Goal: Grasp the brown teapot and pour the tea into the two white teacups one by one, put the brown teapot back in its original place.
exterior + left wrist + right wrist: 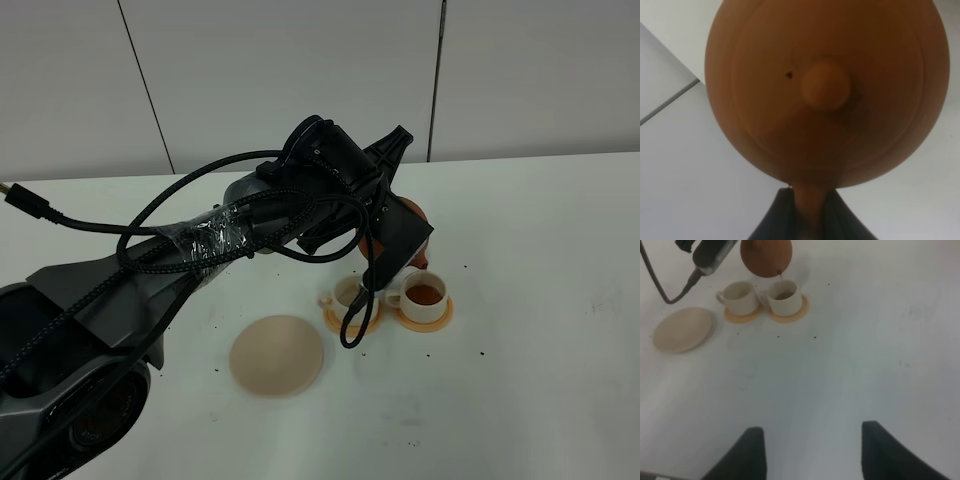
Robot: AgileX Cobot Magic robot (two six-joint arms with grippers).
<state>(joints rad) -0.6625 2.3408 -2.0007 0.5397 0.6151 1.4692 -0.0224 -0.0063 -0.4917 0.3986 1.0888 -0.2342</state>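
The left claw (pixel 810 212) grips the brown teapot (pixel 825 90) by its handle, tipped over the teacup (pixel 425 293) just beneath it, which holds tea: the first pour looks to be in hand. Next, level the pot and shift to the empty teacup (pixel 350 292) alongside, leaving the trivet (pixel 277 355), nearer the camera, for last. The right claw (pixel 812 440) hangs open, well apart.

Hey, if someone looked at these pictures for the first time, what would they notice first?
The big black left arm fills the high view, its gripper holding the brown teapot tilted over the white teacup on that view's right, which already holds dark tea. The other teacup beside it looks empty, and the pale round trivet lies bare nearer the camera, to their left.
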